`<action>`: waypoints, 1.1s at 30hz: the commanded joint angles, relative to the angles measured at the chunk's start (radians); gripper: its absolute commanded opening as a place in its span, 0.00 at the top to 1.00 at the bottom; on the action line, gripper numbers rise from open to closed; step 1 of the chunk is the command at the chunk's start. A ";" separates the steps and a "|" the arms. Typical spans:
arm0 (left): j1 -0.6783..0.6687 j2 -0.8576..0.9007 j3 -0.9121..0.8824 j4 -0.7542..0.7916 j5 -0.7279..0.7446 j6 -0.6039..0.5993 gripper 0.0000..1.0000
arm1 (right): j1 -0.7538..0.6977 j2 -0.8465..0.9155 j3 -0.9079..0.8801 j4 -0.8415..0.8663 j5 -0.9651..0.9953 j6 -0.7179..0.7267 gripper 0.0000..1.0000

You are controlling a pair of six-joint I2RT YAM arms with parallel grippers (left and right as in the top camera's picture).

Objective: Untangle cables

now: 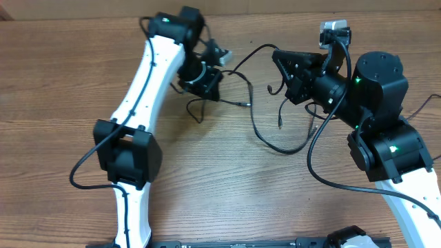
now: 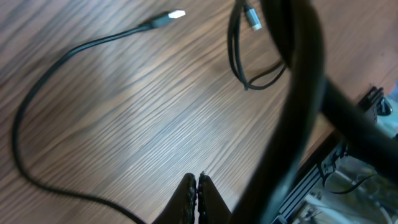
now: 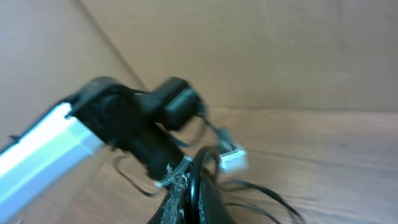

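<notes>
The thin black flexible cables (image 2: 93, 45) sprawl over the brown wooden tabletop (image 1: 207, 186) near its far edge, between the arms. They look light, limp and slippery, so a hold is best taken beside a plug. The left end effector (image 2: 196, 193) is clenched, possibly on a strand, though the contact is hidden. The right end effector (image 3: 186, 196) grasps a cable loop. A thick black arm wire (image 2: 298, 99) crosses nearby and could snag.

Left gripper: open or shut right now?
Shut. In the left wrist view, the left gripper shows its fingertips meeting with no gap. Whether they pinch the cable lying nearby, I cannot tell.
</notes>
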 commanded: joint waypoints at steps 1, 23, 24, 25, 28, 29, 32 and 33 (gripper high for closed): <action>0.094 -0.019 0.025 -0.031 -0.017 -0.008 0.96 | -0.003 -0.016 0.018 -0.026 0.156 0.002 0.96; 0.797 -0.129 0.039 0.004 0.047 -0.172 0.96 | -0.523 -0.016 0.017 -0.228 0.339 0.057 0.96; 0.813 -0.128 0.039 0.008 0.047 -0.172 0.96 | -0.542 -0.016 0.017 -0.230 0.339 0.057 0.96; 0.831 -0.128 0.039 0.014 0.046 -0.173 0.96 | -0.563 -0.016 0.017 -0.232 0.339 0.057 0.96; 0.883 -0.128 0.039 0.034 0.039 -0.198 0.96 | -0.628 -0.016 0.017 -0.235 0.339 0.057 0.96; 0.896 -0.128 0.039 0.038 0.033 -0.209 0.96 | -0.643 -0.016 0.017 -0.235 0.339 0.057 0.96; 0.937 -0.128 0.039 0.048 0.021 -0.240 0.96 | -0.697 -0.016 0.017 -0.237 0.339 0.057 0.96; 0.946 -0.128 0.039 0.049 0.021 -0.248 0.96 | -0.714 -0.016 0.017 -0.238 0.336 0.057 0.96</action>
